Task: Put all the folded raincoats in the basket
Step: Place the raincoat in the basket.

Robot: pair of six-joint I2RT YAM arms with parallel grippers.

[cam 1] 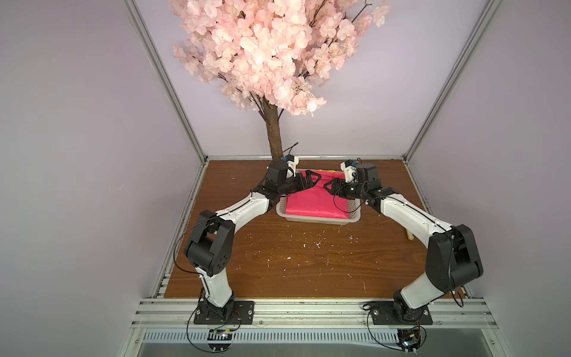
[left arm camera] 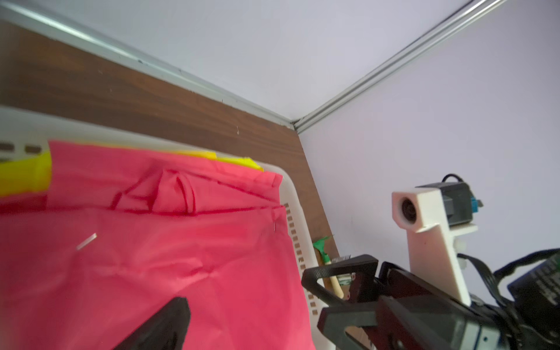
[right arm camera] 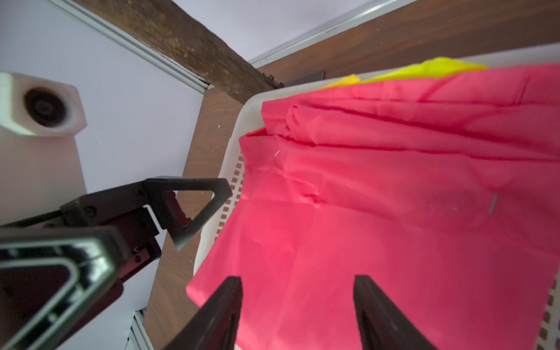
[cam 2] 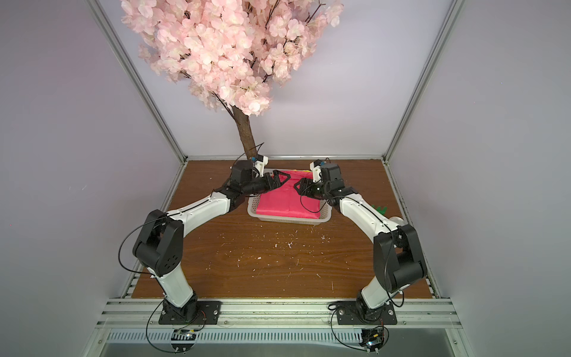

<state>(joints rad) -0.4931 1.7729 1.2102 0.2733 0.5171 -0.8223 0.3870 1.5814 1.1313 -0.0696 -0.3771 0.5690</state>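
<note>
A blossom tree (cam 1: 273, 133) stands at the back of the table (cam 1: 293, 262), left of centre. Just in front of its trunk, the left gripper (cam 1: 310, 180) hangs over the left back corner of the basket (cam 1: 321, 220). Its jaws are wide apart and empty, and the right wrist view shows its fingers (right arm camera: 181, 184) with nothing between them. The basket sits on the table between the two arms. The raincoat (cam 1: 312, 204), pink and folded, lies inside it and fills most of it. A yellow cloth (left arm camera: 24, 175) shows under its far edge. The right gripper (cam 1: 330, 187) hovers above the raincoat's right back part, jaws apart, gripping nothing. A green thing (cam 2: 380, 210) lies on the table at the far right.
</note>
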